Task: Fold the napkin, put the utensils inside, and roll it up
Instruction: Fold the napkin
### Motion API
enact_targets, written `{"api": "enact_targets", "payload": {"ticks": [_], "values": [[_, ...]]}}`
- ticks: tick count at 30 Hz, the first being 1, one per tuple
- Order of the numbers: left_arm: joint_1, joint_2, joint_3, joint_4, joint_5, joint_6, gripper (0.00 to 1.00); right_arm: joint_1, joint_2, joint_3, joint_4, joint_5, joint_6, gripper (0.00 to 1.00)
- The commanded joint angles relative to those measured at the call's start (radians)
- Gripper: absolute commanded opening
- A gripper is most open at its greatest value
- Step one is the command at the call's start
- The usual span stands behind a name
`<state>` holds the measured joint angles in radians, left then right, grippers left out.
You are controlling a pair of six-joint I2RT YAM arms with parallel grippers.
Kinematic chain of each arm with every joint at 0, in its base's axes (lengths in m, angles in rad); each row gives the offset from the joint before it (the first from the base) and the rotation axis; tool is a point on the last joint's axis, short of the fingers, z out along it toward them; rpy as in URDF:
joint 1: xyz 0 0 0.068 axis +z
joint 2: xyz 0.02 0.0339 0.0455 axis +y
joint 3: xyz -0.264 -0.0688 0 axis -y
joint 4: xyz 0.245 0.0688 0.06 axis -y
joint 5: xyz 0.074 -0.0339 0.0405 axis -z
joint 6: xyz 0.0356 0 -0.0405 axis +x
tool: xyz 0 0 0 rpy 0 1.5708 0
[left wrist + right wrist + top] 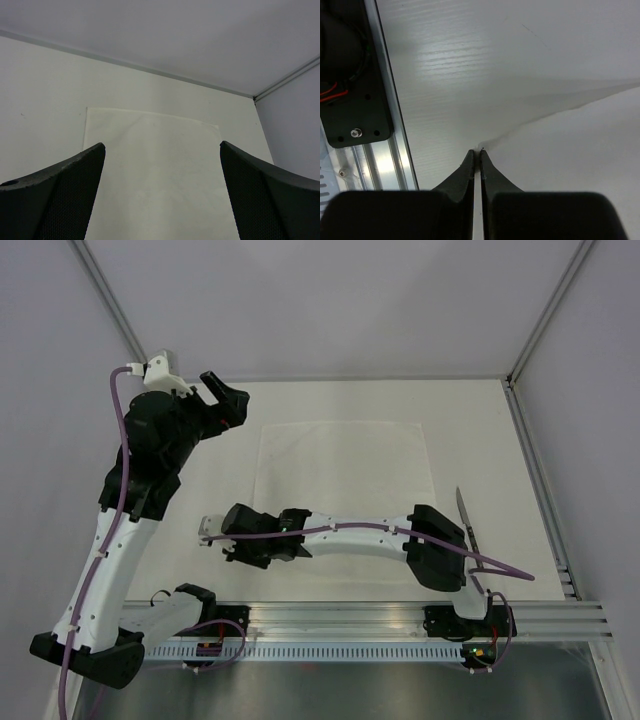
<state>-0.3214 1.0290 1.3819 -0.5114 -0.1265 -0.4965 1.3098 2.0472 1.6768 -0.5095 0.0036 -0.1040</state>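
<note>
On the pale table (480, 430), the napkin (345, 470) lies spread; my right claw (481, 156), closed, pinches one corner. My left claw (162, 145) hangs open. The knife (466, 525) lies just right of the napkin.

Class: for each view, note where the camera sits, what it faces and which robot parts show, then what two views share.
Top external: fixed above and behind the bases, looking down on the table, large white square cloth napkin and slim silver, dark-handled table knife; both arms show.
Left wrist: on the raised left arm, looking across the napkin toward a wall; open left jaws show.
Right wrist: low, facing the table; right jaws shut at the napkin's edge.
Shared: the napkin, all three.
</note>
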Motion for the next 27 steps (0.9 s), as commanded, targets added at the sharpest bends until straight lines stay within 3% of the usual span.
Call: {"api": "enact_targets", "payload": {"ticks": [1,10,16,27], "values": [[0.012,-0.015,0.039,-0.004,-0.010,0.035,1.00,0.020,0.028,0.073,-0.035,0.012,0.009,0.00],[0.027,-0.012,0.034,-0.007,0.001,0.033,1.00,0.028,0.073,0.165,-0.053,0.007,0.017,0.00],[0.031,-0.009,0.032,-0.007,0.005,0.030,1.00,0.013,0.056,0.143,-0.034,0.045,0.003,0.01],[0.031,0.020,0.032,0.016,0.034,0.010,1.00,-0.248,-0.131,0.023,-0.014,0.055,-0.045,0.01]]}}
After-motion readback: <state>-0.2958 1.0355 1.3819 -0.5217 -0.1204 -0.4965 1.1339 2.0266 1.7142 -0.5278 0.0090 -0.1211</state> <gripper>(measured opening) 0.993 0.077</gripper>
